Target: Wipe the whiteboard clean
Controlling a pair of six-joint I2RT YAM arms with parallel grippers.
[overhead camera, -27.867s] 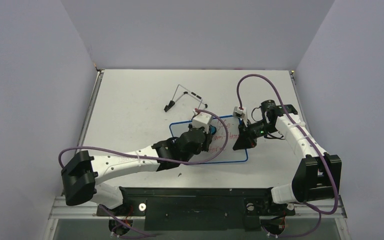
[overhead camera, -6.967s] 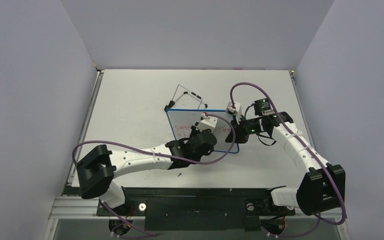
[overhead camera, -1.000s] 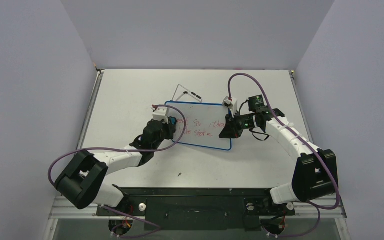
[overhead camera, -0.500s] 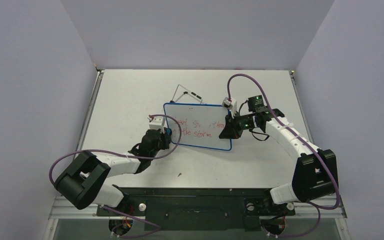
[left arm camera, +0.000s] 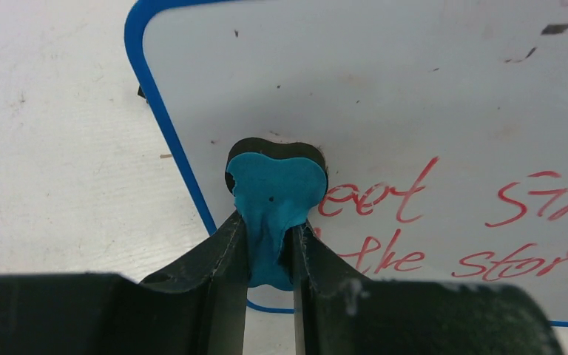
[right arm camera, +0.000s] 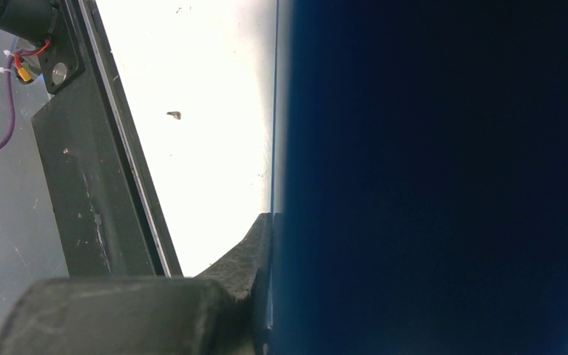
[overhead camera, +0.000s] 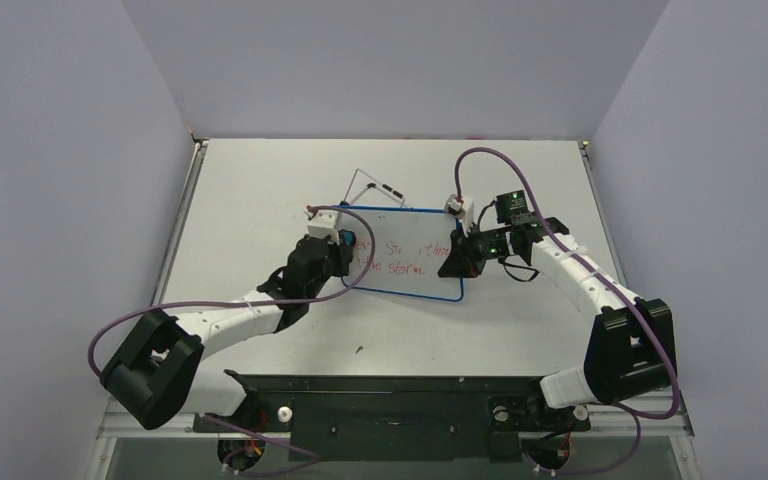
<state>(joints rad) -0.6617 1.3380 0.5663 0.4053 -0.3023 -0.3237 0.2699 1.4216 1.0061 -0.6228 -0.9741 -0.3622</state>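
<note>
While two lines of red writing (left arm camera: 384,200) can be read on the whiteboard (overhead camera: 400,250), we judge the wiping partly done.
The board sits mid-desk (overhead camera: 260,190), just in front of the wire stand (overhead camera: 375,188), written face up, long axis running left to right and slightly skewed. The strip above the words looks bare. The left claw (left arm camera: 270,237) is pinched tight on the blue eraser (left arm camera: 277,181), pressed near the board's left edge. The right claw (overhead camera: 457,262) is closed on the right edge, as far as we can see.
</note>
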